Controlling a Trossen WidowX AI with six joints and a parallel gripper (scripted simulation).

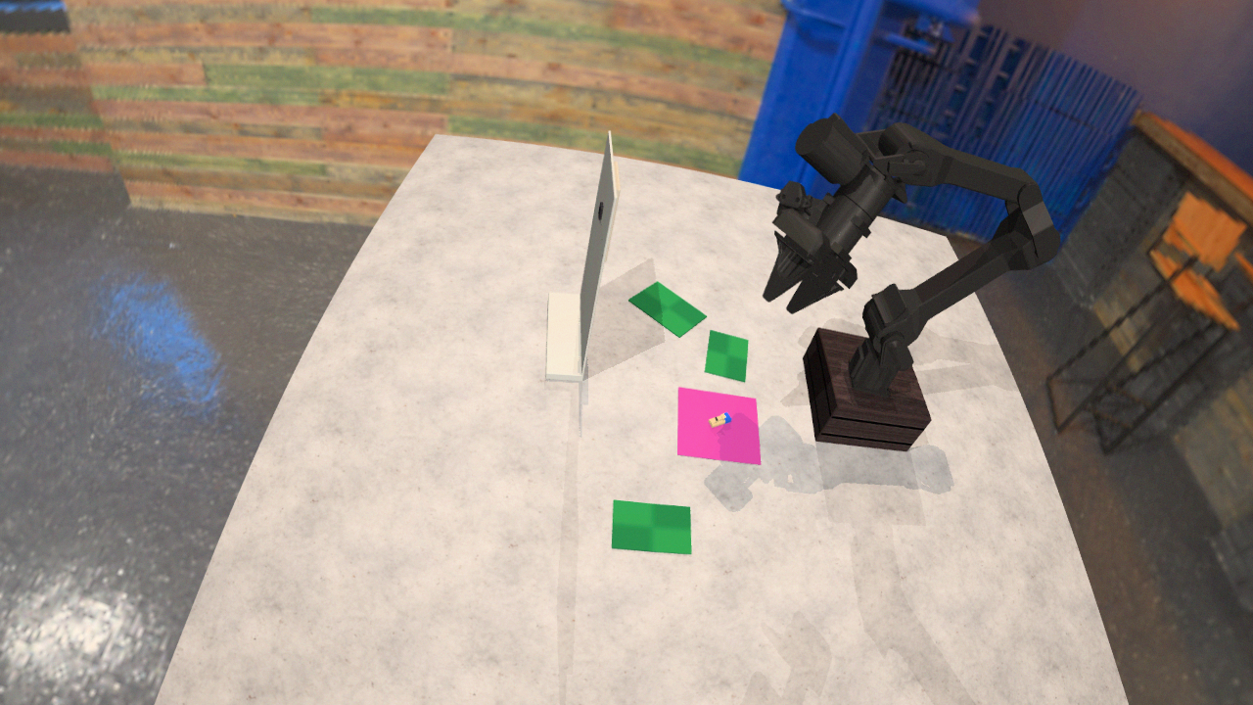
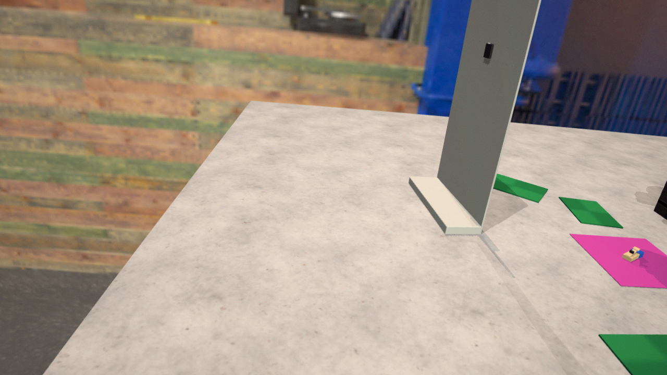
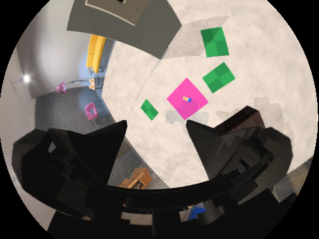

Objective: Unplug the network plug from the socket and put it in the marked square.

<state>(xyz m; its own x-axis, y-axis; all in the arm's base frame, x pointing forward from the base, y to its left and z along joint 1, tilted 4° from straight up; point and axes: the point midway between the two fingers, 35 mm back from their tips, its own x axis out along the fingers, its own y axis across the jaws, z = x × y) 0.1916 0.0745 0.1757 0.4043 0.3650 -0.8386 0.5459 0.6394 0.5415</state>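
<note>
The small tan plug with a blue end lies inside the pink marked square, well within its edges. My gripper is open and empty, raised high above the table, up and to the right of the plug in the top view. It touches nothing. The grey upright panel stands to the left of the square. No plug shows at the panel. The gripper is out of the exterior view.
Green patches lie flat around the pink square. The panel has a cream foot. The arm's dark wooden base block stands to the right of the square.
</note>
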